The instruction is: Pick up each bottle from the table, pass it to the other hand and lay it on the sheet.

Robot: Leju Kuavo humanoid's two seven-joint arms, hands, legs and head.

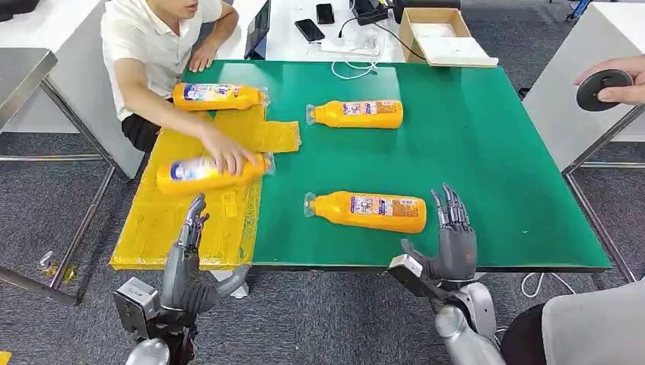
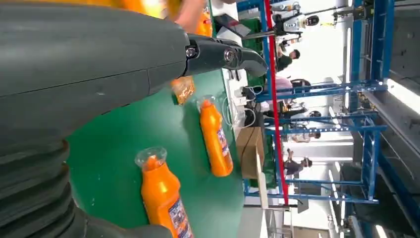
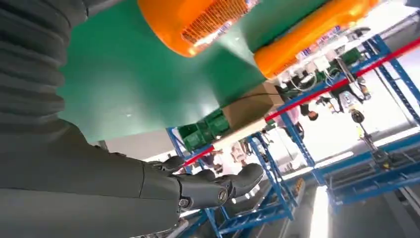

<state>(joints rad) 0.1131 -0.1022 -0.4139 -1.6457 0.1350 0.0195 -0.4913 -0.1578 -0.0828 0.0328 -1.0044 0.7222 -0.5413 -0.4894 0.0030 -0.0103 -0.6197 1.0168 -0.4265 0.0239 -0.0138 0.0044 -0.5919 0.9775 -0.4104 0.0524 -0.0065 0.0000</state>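
— What is sitting closest to the camera?

— The two robot hands, at the table's near edge. The left hand (image 1: 190,247) is standing with fingers apart and nothing in them, just before the yellow sheet (image 1: 198,220). The right hand (image 1: 455,243) is likewise standing empty, fingers spread, just beside the base of the nearest bottle (image 1: 369,211).

— Where are the bottles lying?

— That nearest bottle is lying on its side on the green table (image 1: 471,152). A second bottle (image 1: 357,114) is lying farther back on the green. Two are lying on the sheet: a far bottle (image 1: 217,96), and a nearer one (image 1: 199,172) under a person's hand (image 1: 228,157).

— Anyone else?

— Another person's hand (image 1: 624,80) is holding a dark disc (image 1: 603,89) at the right.
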